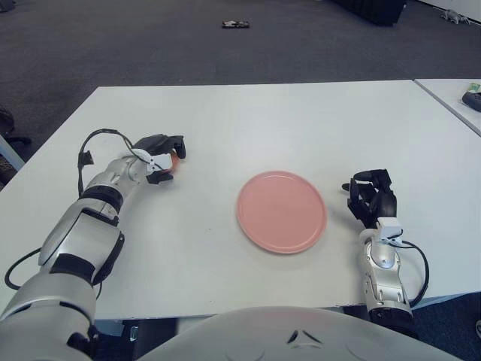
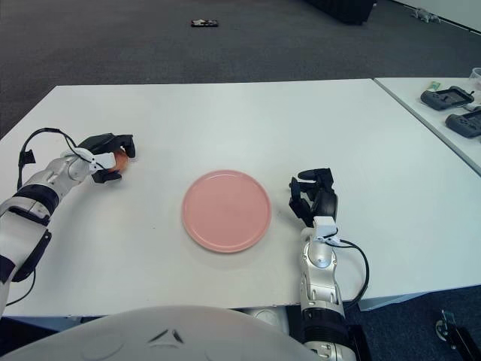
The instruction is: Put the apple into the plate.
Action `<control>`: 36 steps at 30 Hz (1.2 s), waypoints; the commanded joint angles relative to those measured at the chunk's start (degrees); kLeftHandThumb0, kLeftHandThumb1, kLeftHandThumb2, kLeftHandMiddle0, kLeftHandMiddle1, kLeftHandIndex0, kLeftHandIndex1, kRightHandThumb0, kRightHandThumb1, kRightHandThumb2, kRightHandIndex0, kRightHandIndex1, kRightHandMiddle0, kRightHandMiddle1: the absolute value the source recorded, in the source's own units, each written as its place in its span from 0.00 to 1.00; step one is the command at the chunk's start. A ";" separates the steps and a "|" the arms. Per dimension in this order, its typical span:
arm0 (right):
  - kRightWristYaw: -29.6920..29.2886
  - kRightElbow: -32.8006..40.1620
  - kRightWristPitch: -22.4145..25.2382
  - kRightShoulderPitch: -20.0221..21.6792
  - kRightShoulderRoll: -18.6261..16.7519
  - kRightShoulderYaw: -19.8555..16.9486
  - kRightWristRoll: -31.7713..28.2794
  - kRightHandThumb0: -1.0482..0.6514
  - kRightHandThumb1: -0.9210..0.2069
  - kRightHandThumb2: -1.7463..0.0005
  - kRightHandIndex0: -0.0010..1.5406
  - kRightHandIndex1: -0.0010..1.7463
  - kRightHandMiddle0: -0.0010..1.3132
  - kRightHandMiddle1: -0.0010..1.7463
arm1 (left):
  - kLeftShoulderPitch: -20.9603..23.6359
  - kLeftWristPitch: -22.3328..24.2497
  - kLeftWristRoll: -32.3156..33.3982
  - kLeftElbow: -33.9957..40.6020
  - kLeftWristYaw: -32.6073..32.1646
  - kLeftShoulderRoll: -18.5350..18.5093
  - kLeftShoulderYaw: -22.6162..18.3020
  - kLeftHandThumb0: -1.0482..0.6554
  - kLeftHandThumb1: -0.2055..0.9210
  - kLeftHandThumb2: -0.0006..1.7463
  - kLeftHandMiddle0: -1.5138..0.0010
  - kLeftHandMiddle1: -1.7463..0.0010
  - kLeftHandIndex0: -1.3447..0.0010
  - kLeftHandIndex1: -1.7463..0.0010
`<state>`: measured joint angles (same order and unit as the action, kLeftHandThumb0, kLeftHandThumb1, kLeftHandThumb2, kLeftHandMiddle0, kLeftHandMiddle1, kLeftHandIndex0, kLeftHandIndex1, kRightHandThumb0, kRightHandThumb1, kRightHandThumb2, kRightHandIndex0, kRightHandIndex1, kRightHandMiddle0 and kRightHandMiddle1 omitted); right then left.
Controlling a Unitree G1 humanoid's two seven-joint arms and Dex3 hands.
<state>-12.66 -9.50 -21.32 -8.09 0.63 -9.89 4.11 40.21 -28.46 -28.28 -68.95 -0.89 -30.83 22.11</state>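
Orange-red, the apple (image 1: 172, 160) sits at the worktop's (image 1: 248, 120) left side, with the left hand (image 1: 160, 155) fingers curled around it (mostly hiding it). The pink plate (image 1: 281, 211) lies well to its right, nearer the idle right hand (image 1: 370, 197).

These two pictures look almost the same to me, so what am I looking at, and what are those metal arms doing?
Both pictures come from a camera pair on a humanoid robot's head, looking down at a white table; the two eyes sit slightly apart, so the views nearly match. The silver arms are the robot's own. Its left hand, on the left, has dark fingers curled around a small orange-red apple, mostly hidden by them. A pink plate lies in the middle of the table with nothing on it; the apple is meant to go there. The right hand shows just right of the plate, holding nothing.
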 commanded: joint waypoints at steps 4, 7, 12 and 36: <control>0.00 -0.31 -0.19 0.80 0.30 -0.35 -0.40 0.42 0.00 0.70 0.33 0.68 0.15 1.00 | -1.45 -3.85 6.19 0.97 4.28 1.41 -5.30 0.60 0.39 0.84 0.11 0.00 0.15 0.00; 0.04 -0.16 0.08 0.83 0.31 -0.30 -0.45 0.42 0.00 0.70 0.33 0.67 0.15 1.00 | -1.70 -5.27 8.70 1.65 5.82 2.04 -7.55 0.60 0.38 0.84 0.11 0.00 0.15 0.00; 0.20 -0.12 0.15 0.96 0.26 -0.17 -0.58 0.42 0.00 0.70 0.33 0.67 0.15 1.00 | -2.10 -4.70 12.31 2.58 7.84 3.78 -10.97 0.60 0.38 0.84 0.10 0.00 0.15 0.00; 0.41 -0.56 0.39 1.34 0.53 0.13 -0.06 0.42 0.00 0.70 0.33 0.68 0.15 1.00 | -6.22 -3.04 20.64 23.62 13.50 11.93 -16.59 0.58 0.40 0.83 0.11 0.00 0.16 0.00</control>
<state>-12.12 -10.26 -21.30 -7.56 0.85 -9.67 3.83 35.49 -32.19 -9.02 -50.64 11.38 -20.02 5.67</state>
